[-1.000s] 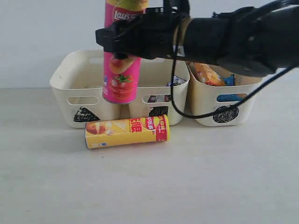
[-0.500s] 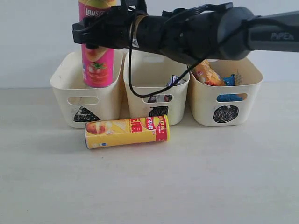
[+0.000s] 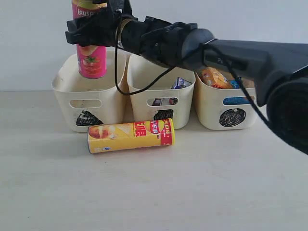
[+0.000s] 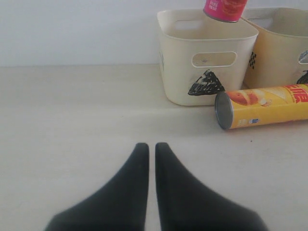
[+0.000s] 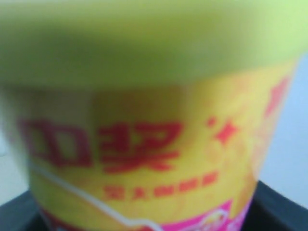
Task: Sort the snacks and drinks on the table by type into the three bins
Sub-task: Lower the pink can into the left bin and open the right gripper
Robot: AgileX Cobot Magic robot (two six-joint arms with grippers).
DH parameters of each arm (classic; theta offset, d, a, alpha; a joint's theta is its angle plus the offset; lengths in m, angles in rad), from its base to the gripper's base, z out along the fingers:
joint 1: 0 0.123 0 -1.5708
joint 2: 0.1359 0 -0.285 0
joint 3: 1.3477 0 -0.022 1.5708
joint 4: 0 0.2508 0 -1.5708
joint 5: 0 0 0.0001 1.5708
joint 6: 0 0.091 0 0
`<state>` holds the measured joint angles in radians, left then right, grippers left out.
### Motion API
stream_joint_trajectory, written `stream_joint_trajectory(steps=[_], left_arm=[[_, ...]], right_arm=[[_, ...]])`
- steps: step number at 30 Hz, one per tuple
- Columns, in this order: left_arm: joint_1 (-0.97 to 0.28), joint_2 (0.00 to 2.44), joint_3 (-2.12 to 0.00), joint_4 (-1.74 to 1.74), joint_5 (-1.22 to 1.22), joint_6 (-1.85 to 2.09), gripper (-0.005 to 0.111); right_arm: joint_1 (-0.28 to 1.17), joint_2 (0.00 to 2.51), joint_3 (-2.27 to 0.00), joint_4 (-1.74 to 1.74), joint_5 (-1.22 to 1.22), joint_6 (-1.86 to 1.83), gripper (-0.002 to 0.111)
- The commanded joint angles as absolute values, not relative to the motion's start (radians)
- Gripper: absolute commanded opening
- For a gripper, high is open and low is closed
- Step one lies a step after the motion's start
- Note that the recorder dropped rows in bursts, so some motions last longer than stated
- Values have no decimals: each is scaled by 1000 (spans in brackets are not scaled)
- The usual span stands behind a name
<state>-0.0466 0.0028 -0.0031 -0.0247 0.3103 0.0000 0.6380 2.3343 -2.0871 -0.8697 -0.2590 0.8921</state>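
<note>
My right gripper (image 3: pixel 92 32) is shut on the pink crisp tube (image 3: pixel 90 57), holding it upright over the triangle bin (image 3: pixel 63 82), its base about level with the rim. The tube's yellow-green lid (image 5: pixel 144 43) fills the right wrist view, with dark fingers (image 5: pixel 284 207) beside it. The yellow-and-red tube (image 3: pixel 130 135) lies on its side on the table before the triangle and square bins. The carton (image 3: pixel 181 83) sits in the square bin (image 3: pixel 144 103). An orange bag (image 3: pixel 214 77) and a blue bag (image 3: pixel 235 83) sit in the circle bin (image 3: pixel 207 108). My left gripper (image 4: pixel 151 147) is shut and empty, low over bare table.
The right arm (image 3: pixel 231 48) stretches across above the square and circle bins. In the left wrist view the triangle bin (image 4: pixel 178 72) and the lying yellow tube (image 4: pixel 264 106) are ahead of the left gripper, with open table between. A white wall stands behind the bins.
The right arm has carried the pink tube leftward, from in front of the triangle and square bins to above the triangle bin. The yellow tube and the bins have not moved.
</note>
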Motion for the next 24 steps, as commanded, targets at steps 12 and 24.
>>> stream_joint_trajectory(steps=[12, 24], left_arm=[[-44, 0, 0, -26, 310, 8, 4], [-44, 0, 0, -26, 310, 8, 4]], right_arm=[[637, 2514, -2280, -864, -170, 780, 33], [637, 2523, -2280, -818, -184, 787, 90]])
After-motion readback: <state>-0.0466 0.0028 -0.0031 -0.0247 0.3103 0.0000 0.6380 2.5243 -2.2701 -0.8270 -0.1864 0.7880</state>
